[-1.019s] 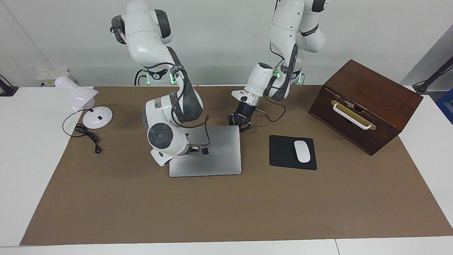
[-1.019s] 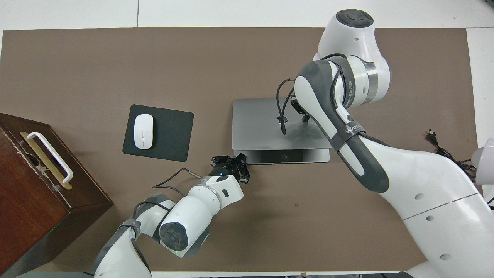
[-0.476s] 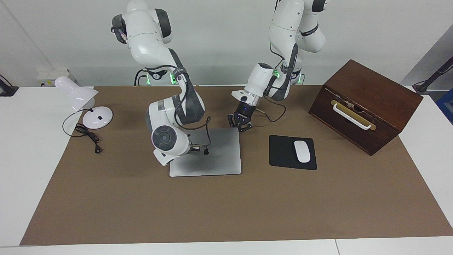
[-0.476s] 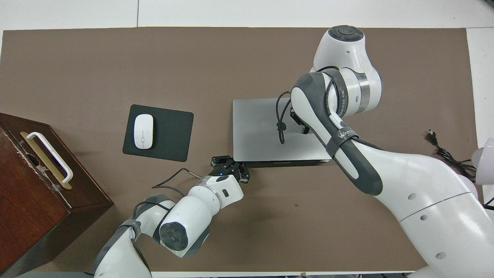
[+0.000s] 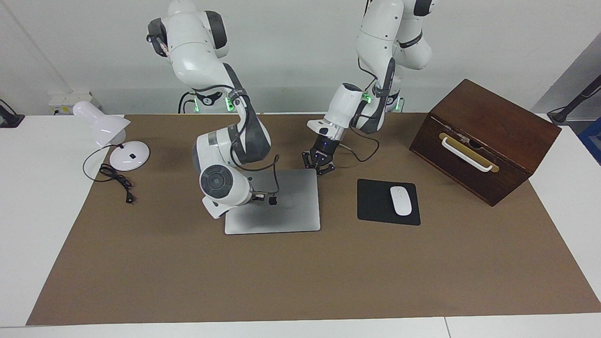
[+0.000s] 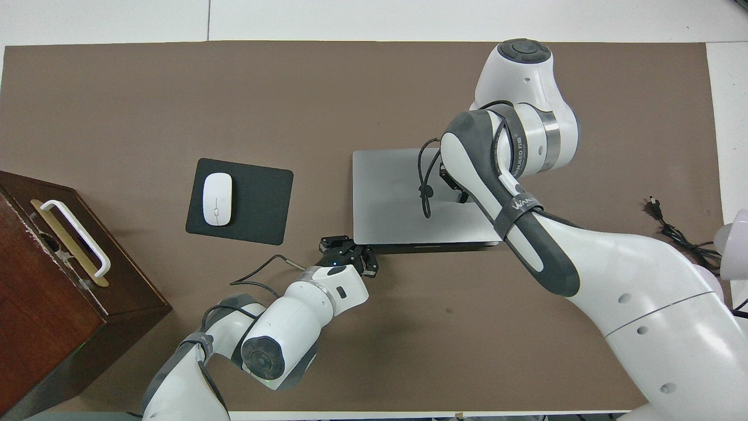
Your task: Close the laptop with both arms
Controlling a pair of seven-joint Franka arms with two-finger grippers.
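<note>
The laptop (image 5: 281, 202) lies flat on the desk (image 5: 300, 272), lid down and nearly or fully shut, its long sides running across in front of me. My right hand (image 5: 264, 197), fingers together and holding nothing, presses on the lid right of its middle. My left hand (image 5: 320, 165), also pinched shut and empty, sits at the lid's near corner toward the mouse pad (image 5: 375, 206).

The right arm (image 6: 526, 193) lay across the laptop (image 6: 391, 199), covering the lid's end toward its own base in both views, and its wrist hid most of the right tool (image 5: 260, 197). The wooden box (image 6: 52, 280) was cut off by the overhead view's edge, as was the white lamp (image 6: 735, 245). In the facing view both arms' upper links ran out of the top.
</note>
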